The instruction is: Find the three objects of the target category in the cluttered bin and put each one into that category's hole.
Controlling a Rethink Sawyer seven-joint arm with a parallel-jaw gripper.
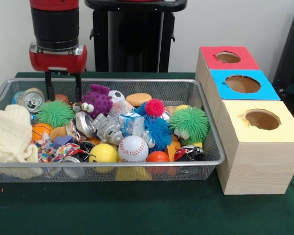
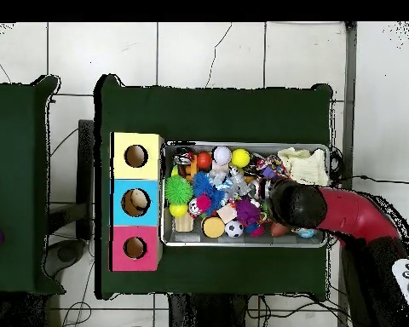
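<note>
- The gripper point(image 1: 63, 88) hangs over the bin's point(image 1: 206, 134) left part, fingers spread and empty, tips still above the toys, likely lined up for a pick
- Just below sits a green puff point(image 1: 55, 113), with a can point(image 1: 31, 99) beside it and a purple spiky toy point(image 1: 98, 99) on the other side
- Which category is wanted cannot be told; balls such as the baseball point(image 1: 133, 148) lie near the front wall
- The box point(image 1: 257, 166) with red, blue and yellow holes stands against the bin's far end, well apart from the gripper
</note>
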